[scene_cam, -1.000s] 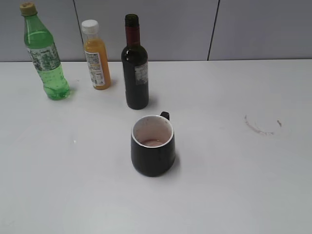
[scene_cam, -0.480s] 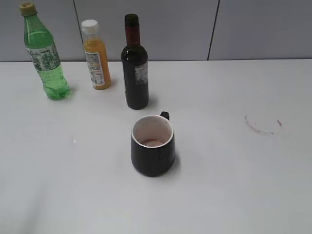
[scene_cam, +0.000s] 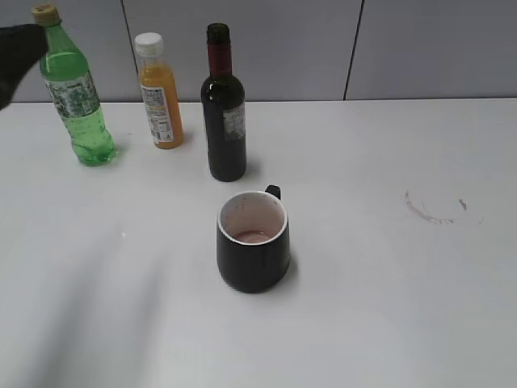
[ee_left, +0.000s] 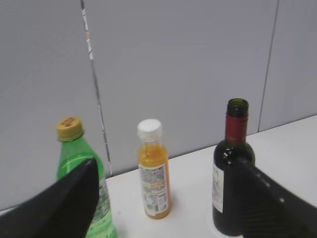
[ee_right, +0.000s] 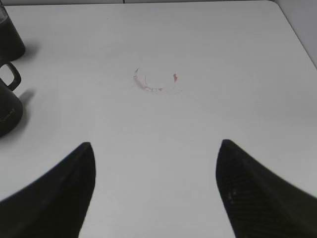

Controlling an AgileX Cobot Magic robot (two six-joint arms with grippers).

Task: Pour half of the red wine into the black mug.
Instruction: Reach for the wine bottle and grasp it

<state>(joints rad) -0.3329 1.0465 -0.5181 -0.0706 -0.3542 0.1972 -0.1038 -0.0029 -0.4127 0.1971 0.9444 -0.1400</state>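
The red wine bottle (scene_cam: pixel 224 105) stands upright and uncapped at the back of the white table (scene_cam: pixel 380 307). The black mug (scene_cam: pixel 253 242) stands just in front of it, with a little reddish liquid at its bottom. My left gripper (scene_cam: pixel 16 56) is a dark blur at the far top left, by the green bottle. In the left wrist view it (ee_left: pixel 164 161) is open and empty, raised, facing the row of bottles, with the wine bottle (ee_left: pixel 237 124) behind its right finger. My right gripper (ee_right: pixel 156 145) is open and empty above bare table, right of the mug (ee_right: pixel 7 109).
A green plastic bottle (scene_cam: pixel 77 93) and an orange juice bottle (scene_cam: pixel 159 93) stand left of the wine at the back. Both also show in the left wrist view, green (ee_left: pixel 74 148) and orange (ee_left: pixel 153 183). A reddish ring stain (scene_cam: pixel 436 208) marks the table at right.
My left gripper has come into the exterior view at the top left, and its shadow now falls on the table's left side. Bottles and mug have not moved.
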